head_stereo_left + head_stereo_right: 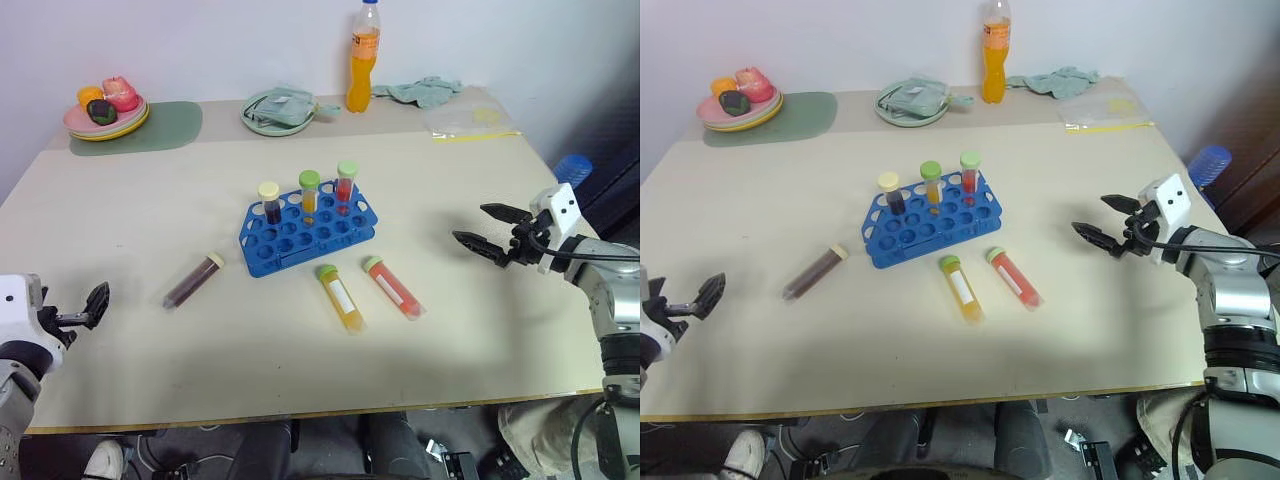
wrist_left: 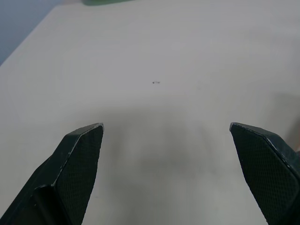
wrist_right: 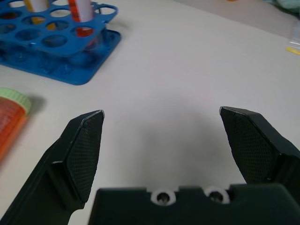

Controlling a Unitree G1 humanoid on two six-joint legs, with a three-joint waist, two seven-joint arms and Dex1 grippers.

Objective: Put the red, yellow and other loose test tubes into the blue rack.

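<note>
Loose yellow tube (image 1: 341, 298) and red tube (image 1: 393, 287) carry white labels; we read no writing. Left gripper (image 1: 88, 307) and right gripper (image 1: 484, 229) stand wide, empty.

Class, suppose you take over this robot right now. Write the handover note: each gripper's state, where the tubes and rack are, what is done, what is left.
Left gripper: open, empty, near the table's left edge.
Right gripper: open, empty, right of the blue rack.
Done: three tubes stand in the rack's back row.
Left: dark tube lies left of the rack; yellow tube and red tube lie in front of it. All three go in.
</note>
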